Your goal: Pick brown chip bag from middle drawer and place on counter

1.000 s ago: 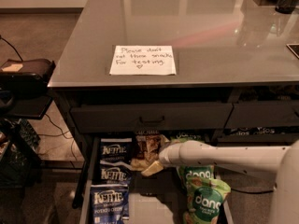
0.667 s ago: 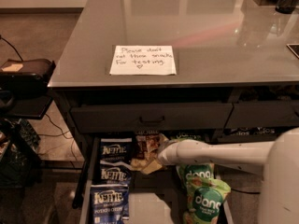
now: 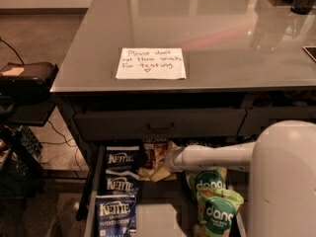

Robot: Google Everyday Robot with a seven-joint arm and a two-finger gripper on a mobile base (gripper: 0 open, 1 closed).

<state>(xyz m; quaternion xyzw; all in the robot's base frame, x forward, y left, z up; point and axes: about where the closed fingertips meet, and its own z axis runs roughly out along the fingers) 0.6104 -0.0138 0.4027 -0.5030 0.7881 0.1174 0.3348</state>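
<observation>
Open middle drawer (image 3: 153, 217) beneath the counter (image 3: 222, 28). The white arm (image 3: 217, 157) is reaching in from the right, across the drawer's back part. The gripper (image 3: 167, 161) at its tip is sitting at the right edge of the brown chip bag (image 3: 153, 158). Whether the gripper is spread or pinching the bag cannot be told, since the arm's rounded end is covering it. The brown chip bag is lying crumpled inside the drawer, just below the closed drawer front (image 3: 160, 125), between a column of three blue Kettle bags (image 3: 122, 184) on one side and the arm on the other. Two green dang bags (image 3: 213, 204) are lying beneath and in front of the arm. A handwritten paper note (image 3: 151, 63) is lying flat near the counter's front edge. A black device (image 3: 27, 75) is sitting beside the counter.
</observation>
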